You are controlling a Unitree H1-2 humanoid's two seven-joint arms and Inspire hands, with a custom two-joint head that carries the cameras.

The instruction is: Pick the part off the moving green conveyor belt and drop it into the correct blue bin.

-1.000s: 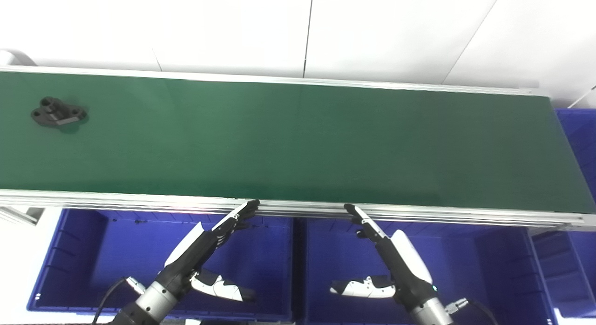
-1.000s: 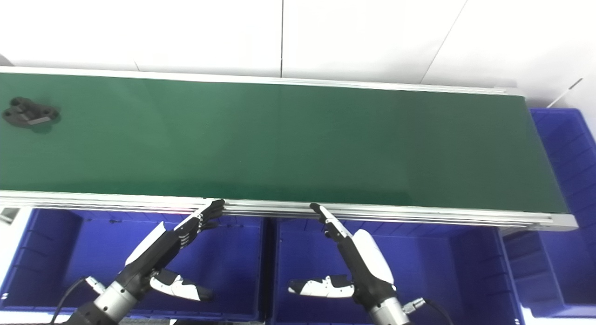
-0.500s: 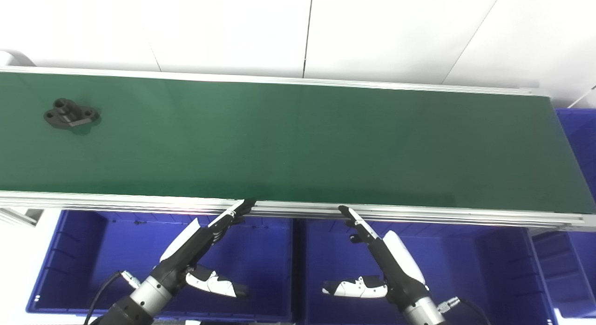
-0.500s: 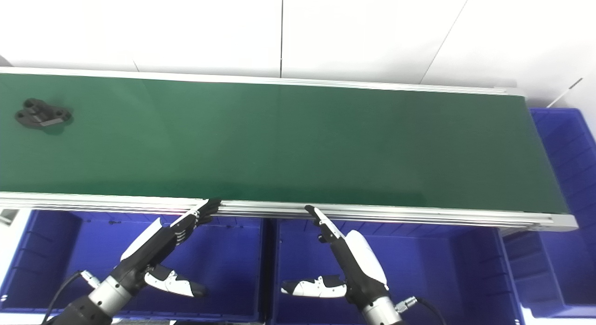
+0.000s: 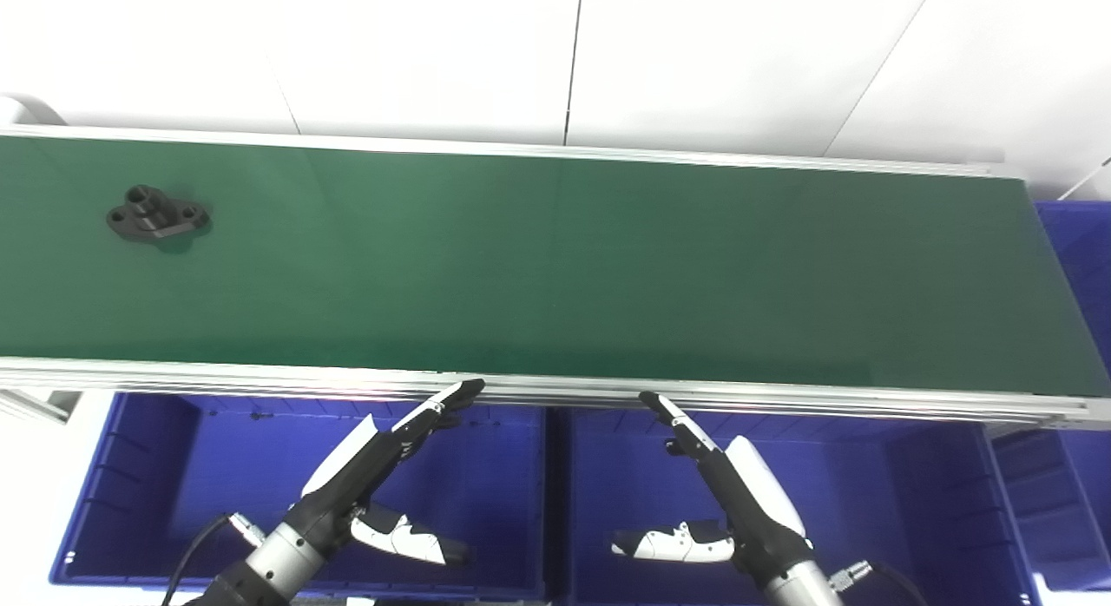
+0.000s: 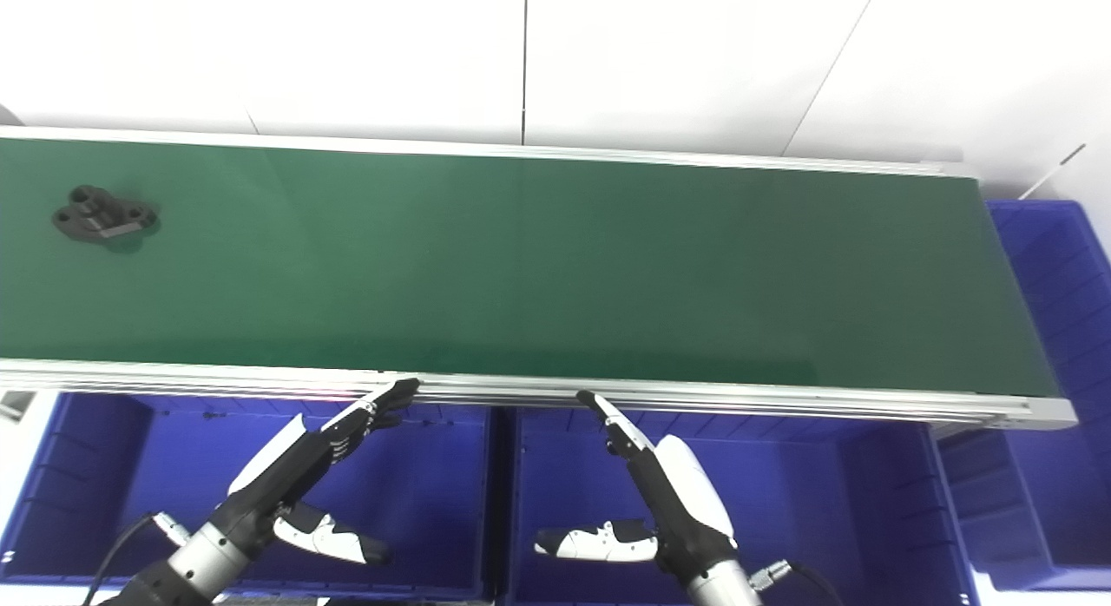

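Both robot hands wait open by your belt's near rail
Left robot hand (image 5: 373, 467) and right robot hand (image 5: 738, 493) hover over blue bins (image 5: 174, 493), fingers spread; black part (image 5: 158, 221) rides far left on the green conveyor belt (image 5: 564, 267)

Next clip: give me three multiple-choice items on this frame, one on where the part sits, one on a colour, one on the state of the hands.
1. Where is the part?
A. On the belt's left end
B. In a bin
C. In the right hand

2. What colour is the part?
A. Blue
B. Black
C. White

3. What state are the hands in?
A. Both open, holding nothing
B. Left shut on the part
C. Both resting on the part

Answers:
1. A: it lies on the belt, far left, apart from both hands.
2. B: it shows dark black against the green belt, while the bins are blue.
3. A: the left hand and the right hand hover over the bins with fingers stretched toward the belt's near rail, thumbs spread, nothing held.
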